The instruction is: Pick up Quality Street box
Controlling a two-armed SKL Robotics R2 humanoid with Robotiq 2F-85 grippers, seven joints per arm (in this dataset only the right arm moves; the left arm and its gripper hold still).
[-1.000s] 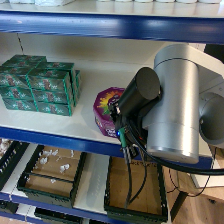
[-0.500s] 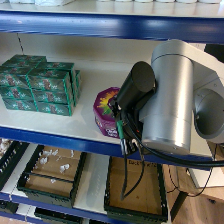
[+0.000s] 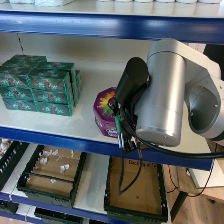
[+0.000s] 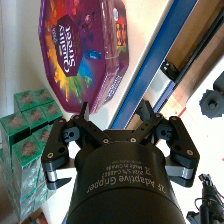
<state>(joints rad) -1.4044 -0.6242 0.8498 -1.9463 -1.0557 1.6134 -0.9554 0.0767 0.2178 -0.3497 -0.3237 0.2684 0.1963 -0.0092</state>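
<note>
Your right gripper [image 4: 117,111] has its fingers [image 4: 84,110] spread wide, holding nothing. The Quality Street box [image 4: 85,47] lies just beyond the fingertips on the white shelf [image 3: 60,125] — not between them, no contact. Stacked green boxes [image 3: 42,85] stand well off to one side.

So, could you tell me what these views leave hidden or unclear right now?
- Head view: the arm covers the right side of the Quality Street box and the right gripper.
- Wrist view: the right gripper is open; the box's far side is cut off by the frame edge.
- The green boxes: print too small.
</note>
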